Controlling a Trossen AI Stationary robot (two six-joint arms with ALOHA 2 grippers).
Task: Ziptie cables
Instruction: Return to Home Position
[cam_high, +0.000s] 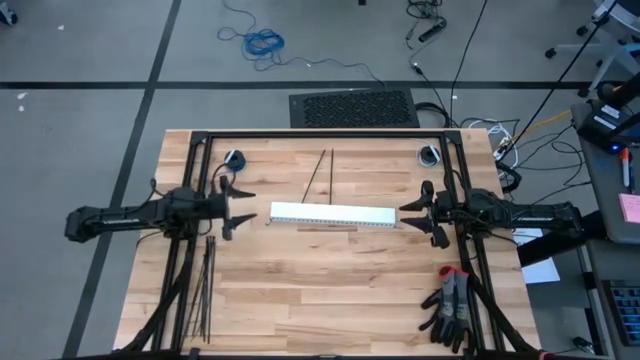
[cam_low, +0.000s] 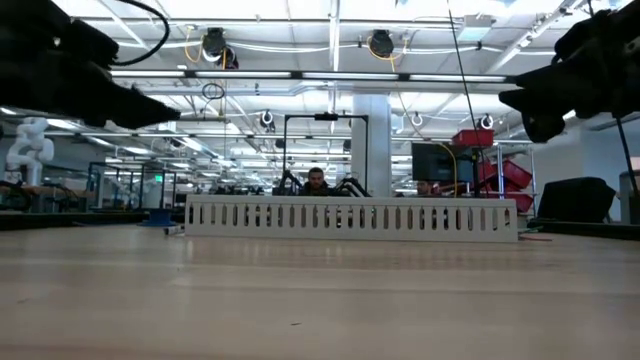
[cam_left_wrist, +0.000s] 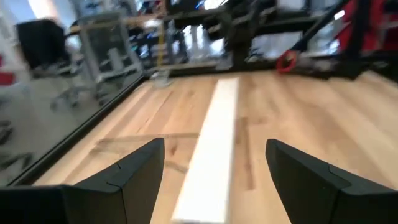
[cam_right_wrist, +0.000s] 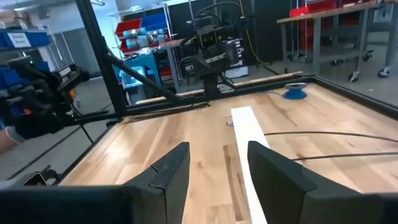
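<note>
— What are you holding right now?
— Nothing. Your left end effector (cam_high: 243, 208) hangs above the surface (cam_high: 300, 290) with its fingers spread wide, just off one end of the white duct (cam_high: 332, 214). Your right end effector (cam_high: 415, 218) is parted too, off the other end. Neither touches it.
— And the zipties (cam_high: 322, 168)?
— Two lie behind the duct, the rest beside your left arm.
</note>
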